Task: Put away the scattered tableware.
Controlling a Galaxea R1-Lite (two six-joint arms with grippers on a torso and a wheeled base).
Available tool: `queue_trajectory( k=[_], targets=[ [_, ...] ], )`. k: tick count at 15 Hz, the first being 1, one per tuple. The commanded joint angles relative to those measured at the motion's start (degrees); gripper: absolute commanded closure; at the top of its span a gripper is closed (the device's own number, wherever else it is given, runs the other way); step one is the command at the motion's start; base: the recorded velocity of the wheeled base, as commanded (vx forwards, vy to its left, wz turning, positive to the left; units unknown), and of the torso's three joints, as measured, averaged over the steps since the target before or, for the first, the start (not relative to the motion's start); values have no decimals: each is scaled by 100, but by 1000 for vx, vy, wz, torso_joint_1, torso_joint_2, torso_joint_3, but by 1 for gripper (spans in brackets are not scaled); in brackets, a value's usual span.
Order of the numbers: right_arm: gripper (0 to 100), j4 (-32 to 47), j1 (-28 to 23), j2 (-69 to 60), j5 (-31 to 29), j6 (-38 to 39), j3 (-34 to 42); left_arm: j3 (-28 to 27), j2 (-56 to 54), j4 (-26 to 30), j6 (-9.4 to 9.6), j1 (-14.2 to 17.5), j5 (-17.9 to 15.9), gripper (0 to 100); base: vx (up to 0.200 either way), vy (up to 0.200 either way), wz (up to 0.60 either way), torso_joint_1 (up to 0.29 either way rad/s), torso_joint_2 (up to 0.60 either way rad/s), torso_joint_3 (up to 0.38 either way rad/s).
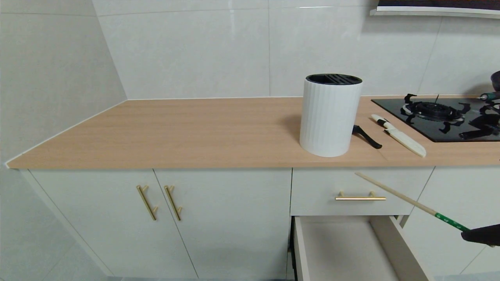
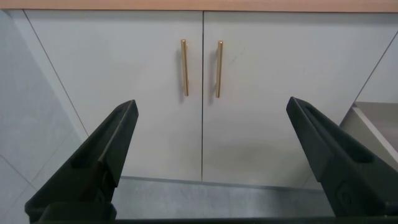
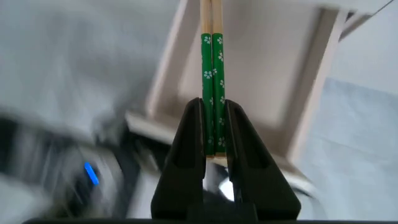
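Note:
My right gripper [image 1: 470, 235] is shut on a pair of wooden chopsticks [image 1: 402, 198] with green flowered ends [image 3: 212, 68], at the lower right in front of the cabinets, beside the open drawer [image 1: 343, 249]. The sticks slant up and left across the closed drawer's front. On the counter stand a white ribbed utensil holder [image 1: 330, 115], a black-handled tool [image 1: 367, 137] beside it, and a white knife [image 1: 399, 135]. My left gripper [image 2: 211, 168] is open and empty, low before the cabinet doors [image 2: 202, 93].
A black gas hob [image 1: 445, 114] sits at the counter's right end, with a dark pan edge [image 1: 495, 80] behind it. A closed drawer with a gold handle [image 1: 360, 198] is above the open one. The wooden counter [image 1: 175, 132] runs left to the tiled wall.

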Motion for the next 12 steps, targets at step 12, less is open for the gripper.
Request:
queue_trajectory(
  k=[12],
  targets=[
    [100, -1171, 1250, 3919, -473, 1593, 450, 2, 7, -4, -6, 1, 2, 0, 0, 0, 0, 0, 0, 0]
  ],
)
